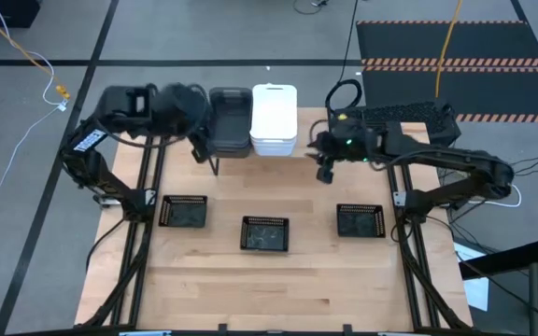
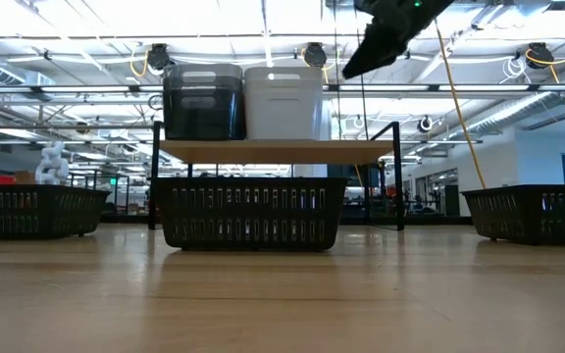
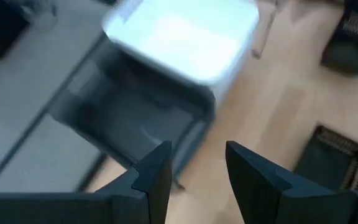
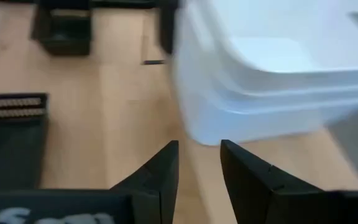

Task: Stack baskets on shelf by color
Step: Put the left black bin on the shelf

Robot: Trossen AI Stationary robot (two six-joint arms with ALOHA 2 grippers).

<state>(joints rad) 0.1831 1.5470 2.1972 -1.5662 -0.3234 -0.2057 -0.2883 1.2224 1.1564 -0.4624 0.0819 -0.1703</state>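
We see the shelf [image 1: 311, 126] at the far side of the table [image 1: 269, 280], carrying a dark grey stack of baskets [image 1: 231, 121] and, touching it on the right, a white stack of baskets [image 1: 274, 119]; the bare plank beside the white stack holds nothing we can make out. In the low view the two stacks [image 2: 203, 101] [image 2: 283, 101] stand upright side by side on the plank, toward its left end. Three black mesh trays sit on the tabletop in front of the shelf, well apart from one another: a left tray [image 1: 184, 212], a middle tray [image 1: 265, 233] and a right tray [image 1: 361, 220]. The left gripper [image 1: 199, 149] hangs just beside the grey stack's left front corner, and its own camera shows the fingers [image 3: 157, 177] parted with nothing between them. The right gripper [image 1: 324, 173] hovers above the shelf's right part, near the white stack (its wrist view looks down on the white baskets [image 4: 272, 68]), and its fingers [image 4: 160, 174] are likewise spread and empty.
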